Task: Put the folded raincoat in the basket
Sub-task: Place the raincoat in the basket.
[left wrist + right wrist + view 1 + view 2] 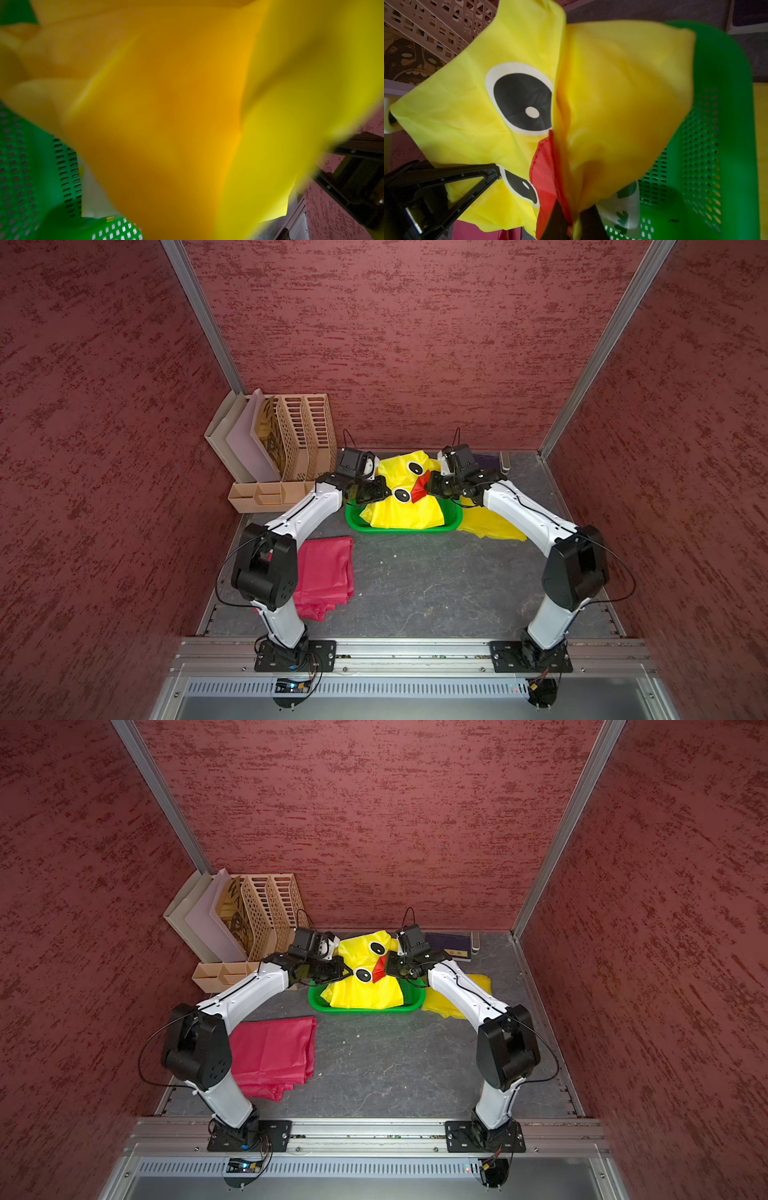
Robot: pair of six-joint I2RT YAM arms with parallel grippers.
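In the left wrist view the raincoat (166,104) is a yellow blur that fills most of the picture, leaving part of the basket (20,166) visible at the left and the wall and black gripper parts at the right. In both top views it covers the basket's floor and far rim. Inside the basket a white item with green print (625,199) lies mostly buried and cannot be identified. Behind the basket, the book (449,942) bears a label too small to read.
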